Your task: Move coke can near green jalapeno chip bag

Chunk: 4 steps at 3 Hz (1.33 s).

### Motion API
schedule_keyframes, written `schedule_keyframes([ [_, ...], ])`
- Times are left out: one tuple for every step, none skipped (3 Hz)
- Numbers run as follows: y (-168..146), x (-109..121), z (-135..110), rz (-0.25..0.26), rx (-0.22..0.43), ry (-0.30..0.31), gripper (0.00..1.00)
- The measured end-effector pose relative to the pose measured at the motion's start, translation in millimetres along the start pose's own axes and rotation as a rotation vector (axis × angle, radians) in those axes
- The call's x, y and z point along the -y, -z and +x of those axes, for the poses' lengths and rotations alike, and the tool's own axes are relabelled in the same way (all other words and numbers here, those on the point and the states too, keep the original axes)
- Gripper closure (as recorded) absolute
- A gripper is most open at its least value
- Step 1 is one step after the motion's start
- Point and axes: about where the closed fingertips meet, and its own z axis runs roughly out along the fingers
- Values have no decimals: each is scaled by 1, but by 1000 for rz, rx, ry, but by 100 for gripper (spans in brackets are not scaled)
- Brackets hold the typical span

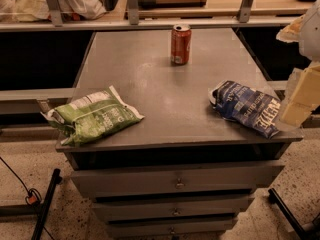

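The coke can (180,44) stands upright near the back middle of the grey cabinet top (170,99), red-orange with a silver lid. At the front left corner lies the green jalapeno chip bag (92,116), flat, with its white end panel toward the back left. My gripper (299,101) shows as pale blocks at the right edge of the view, over the cabinet's front right corner. It is far from the can and holds nothing that I can see.
A dark blue chip bag (247,106) with white lettering lies at the front right, just left of the gripper. Drawers (175,183) face me below the top. A railed shelf (150,21) runs behind the cabinet. Black stand legs (46,204) rest on the floor at both sides.
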Motion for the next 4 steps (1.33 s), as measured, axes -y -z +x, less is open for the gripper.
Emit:
schedule_keyframes([
  [0, 0, 0, 0, 0, 0, 0],
  [5, 21, -6, 67, 67, -22, 0],
  [6, 62, -18, 146, 181, -66, 0],
  [-2, 104, -31, 217, 314, -118, 0],
])
